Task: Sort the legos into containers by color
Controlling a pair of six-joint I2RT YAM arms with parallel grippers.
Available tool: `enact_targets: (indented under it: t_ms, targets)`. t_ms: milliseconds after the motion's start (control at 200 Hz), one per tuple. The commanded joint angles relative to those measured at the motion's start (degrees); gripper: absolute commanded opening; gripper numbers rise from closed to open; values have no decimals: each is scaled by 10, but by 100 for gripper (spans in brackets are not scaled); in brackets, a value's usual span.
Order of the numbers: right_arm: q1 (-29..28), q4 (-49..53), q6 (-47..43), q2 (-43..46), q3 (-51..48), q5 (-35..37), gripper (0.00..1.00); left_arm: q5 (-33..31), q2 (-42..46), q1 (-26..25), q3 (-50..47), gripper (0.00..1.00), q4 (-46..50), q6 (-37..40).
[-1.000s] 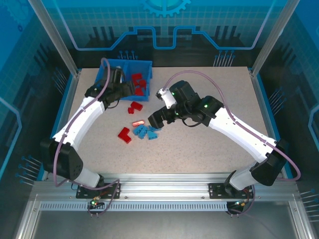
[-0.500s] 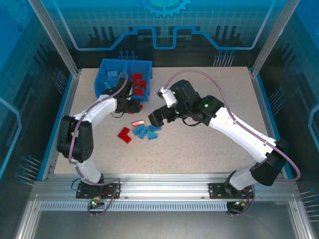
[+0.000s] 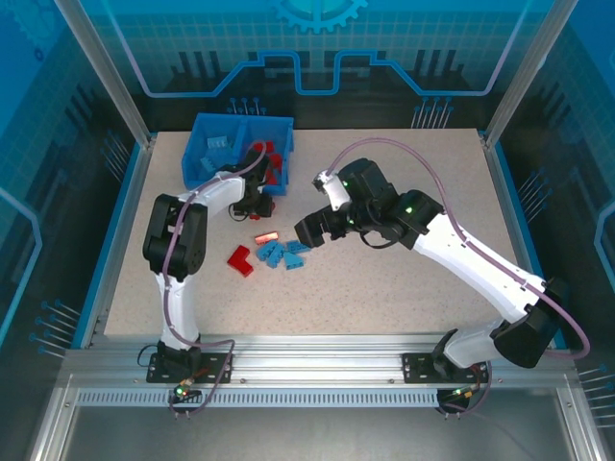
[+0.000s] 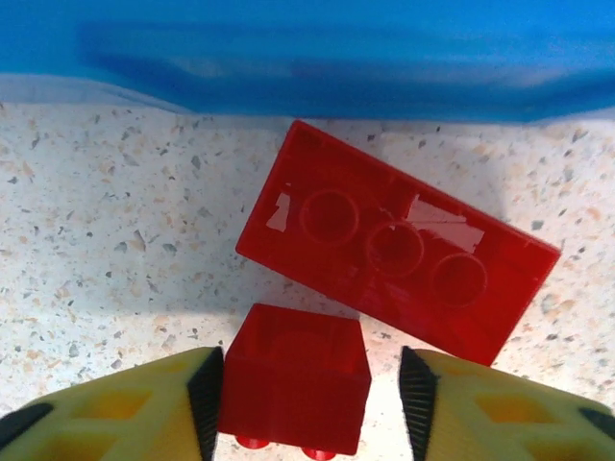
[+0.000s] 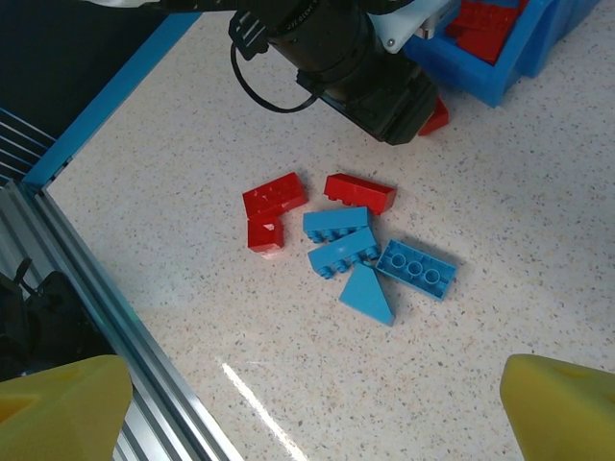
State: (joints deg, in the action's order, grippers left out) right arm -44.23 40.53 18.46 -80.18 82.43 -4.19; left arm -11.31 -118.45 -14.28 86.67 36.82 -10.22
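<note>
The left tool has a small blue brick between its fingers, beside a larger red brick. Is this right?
No. The left wrist view shows the small brick between the fingers of the left tool is red, not blue; the larger red brick lies beside it.

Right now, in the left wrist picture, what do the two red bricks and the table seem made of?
Large red brick, small red brick: likely hard plastic, glossy, slightly translucent; bright glints on the large one. Table: speckled stone or laminate look, fairly matte; dark, tan flecks.
</note>
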Motion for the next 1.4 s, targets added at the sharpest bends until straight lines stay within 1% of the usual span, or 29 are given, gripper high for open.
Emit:
enact_targets:
  t_ms: [0,185,280,385,490,570,645,750,810,950,1030,1081,1156,1231,1281,1396]
  targets:
    - [5,2,7,11,-3,6,100,-8,-8,5,12,51,17,0]
    - [7,0,10,5,4,1,100,-4,-7,12,11,38,18,-5]
    - [7,3,11,5,8,0,100,4,5,14,10,35,19,-10]
    - [7,3,11,5,12,0,100,21,41,13,15,32,36,-19]
    - [7,3,13,4,17,0,100,37,109,5,20,32,42,-34]
    - [6,-3,16,4,17,-1,100,31,148,-5,37,33,36,-32]
    - [7,-6,18,2,18,-2,100,11,155,-7,66,33,33,-28]
    - [7,-5,23,0,19,-6,100,-57,127,-6,116,34,13,-11]
    - [6,-5,25,2,18,-8,100,-80,95,-5,146,34,-9,5]
    - [6,-4,31,15,12,-5,100,-103,-9,-1,262,34,-32,36]
    - [7,-1,33,24,10,-1,100,-106,-75,9,352,34,-10,32]
    - [5,1,33,29,8,3,100,-101,-111,16,408,38,7,24]
    - [6,3,36,40,2,8,100,-98,-150,22,473,47,29,16]
    - [6,0,38,48,-5,13,100,-86,-165,22,512,54,48,16]
    - [6,-3,39,52,-9,17,100,-73,-156,22,517,56,58,9]
    - [6,-14,41,52,-14,18,100,-44,-93,16,459,57,55,-15]
